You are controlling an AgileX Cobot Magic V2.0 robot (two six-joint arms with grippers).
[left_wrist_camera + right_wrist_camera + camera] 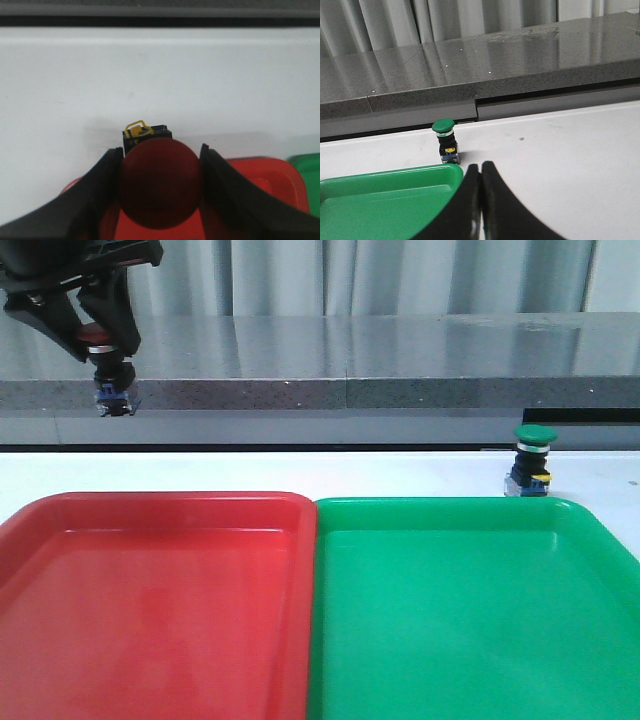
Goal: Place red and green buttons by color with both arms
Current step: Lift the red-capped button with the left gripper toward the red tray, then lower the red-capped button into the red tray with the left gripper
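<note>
The left gripper (103,348), jaws clamped on the red button (160,182), holds it high above the red tray's (60,515) far-left corner, while only the right wrist view shows the right gripper (480,172) fully closed and empty near the green button (445,140) standing on the counter (300,472) behind the green tray (420,508).

red button (160,182): dark red cap, black body, yellow clip, blue base
green button (532,461): green cap, silver collar, black body, yellow mark, blue base
left tray (150,610): glossy red
right tray (470,610): glossy green
table (400,472): plain white
ledge (400,350): speckled grey stone
curtain (400,275): pale grey, vertical folds
left gripper (98,338): black
right gripper (481,200): black
</note>
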